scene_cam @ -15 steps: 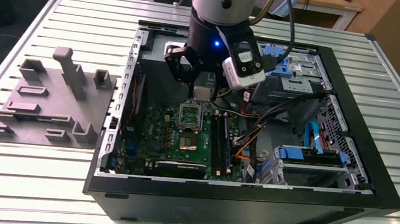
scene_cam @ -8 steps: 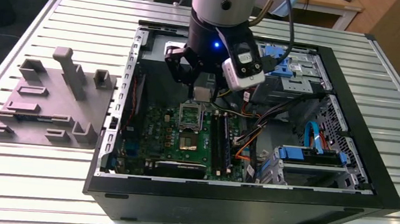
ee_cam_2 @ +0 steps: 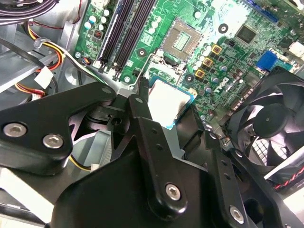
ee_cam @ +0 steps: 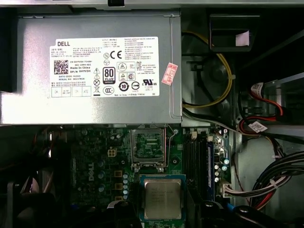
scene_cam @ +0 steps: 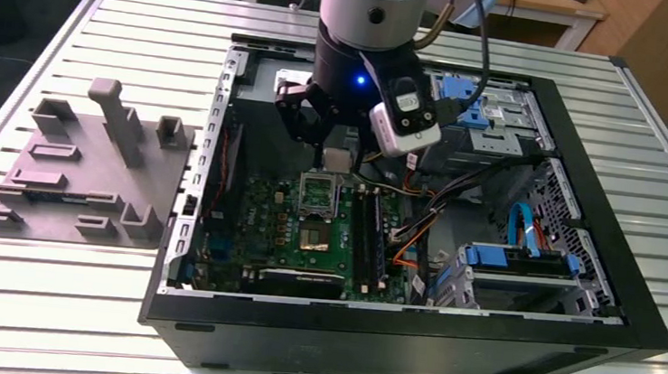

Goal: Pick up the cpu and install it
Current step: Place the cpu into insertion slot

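The cpu [ee_cam_2: 172,99] was a small flat square with a dull, brushed silver-grey lid and a thin teal-green rim. The gripper [ee_cam_2: 167,108] was clenched on it, one slim black matte finger [ee_cam_2: 142,97] pressed against an edge of the chip. In both wrist views the chip sat near the socket [ee_cam_2: 182,41] but not in it, held off the board.

The socket was an empty square with a bright metal frame and a fine-grained pad field in its middle, set into the glossy green motherboard [ee_cam_2: 223,76]. Just beside the socket ran long, narrow black memory slots [ee_cam_2: 121,33]. Small round capacitors and gold-coloured square parts were near it. A black plastic fan [ee_cam_2: 270,118] with curved blades stood further from the socket, close to the gripper's bolted black links.

In the first wrist view the chip [ee_cam: 163,199] lay close to the socket, and beyond the socket was a grey sheet-metal power supply [ee_cam: 33,71] with a white label. Yellow, red and black cables [ee_cam: 223,76] looped well to the side.

In the exterior view the arm reached into the open black case [scene_cam: 417,344], the gripper over the socket. The case stood on a ribbed metal table [scene_cam: 57,308].
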`<state>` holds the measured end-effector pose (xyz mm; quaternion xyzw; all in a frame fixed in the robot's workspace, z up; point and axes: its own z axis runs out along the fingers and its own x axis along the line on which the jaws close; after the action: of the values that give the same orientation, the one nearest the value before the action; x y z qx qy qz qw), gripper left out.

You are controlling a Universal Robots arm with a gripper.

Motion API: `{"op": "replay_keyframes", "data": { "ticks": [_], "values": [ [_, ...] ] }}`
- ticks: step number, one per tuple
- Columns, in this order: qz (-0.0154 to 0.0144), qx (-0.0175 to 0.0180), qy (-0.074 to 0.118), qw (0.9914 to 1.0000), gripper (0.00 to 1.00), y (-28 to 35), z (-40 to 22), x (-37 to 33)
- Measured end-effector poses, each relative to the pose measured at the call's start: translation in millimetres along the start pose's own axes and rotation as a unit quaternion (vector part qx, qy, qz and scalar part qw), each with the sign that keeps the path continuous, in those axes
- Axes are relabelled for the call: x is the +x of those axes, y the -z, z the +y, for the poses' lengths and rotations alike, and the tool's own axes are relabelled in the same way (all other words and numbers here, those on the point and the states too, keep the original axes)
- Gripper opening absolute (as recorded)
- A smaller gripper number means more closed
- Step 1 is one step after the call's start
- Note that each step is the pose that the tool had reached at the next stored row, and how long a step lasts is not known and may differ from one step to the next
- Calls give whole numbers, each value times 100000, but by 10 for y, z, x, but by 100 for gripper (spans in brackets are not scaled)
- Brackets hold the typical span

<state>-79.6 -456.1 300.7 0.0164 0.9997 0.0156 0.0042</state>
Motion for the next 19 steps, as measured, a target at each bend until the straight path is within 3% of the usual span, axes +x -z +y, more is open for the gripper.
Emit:
{"op": "replay_keyframes", "data": {
  "ticks": [19],
  "values": [
    [1, 9, 44, 100000, 47, -79, -18, 0]
  ]
}}
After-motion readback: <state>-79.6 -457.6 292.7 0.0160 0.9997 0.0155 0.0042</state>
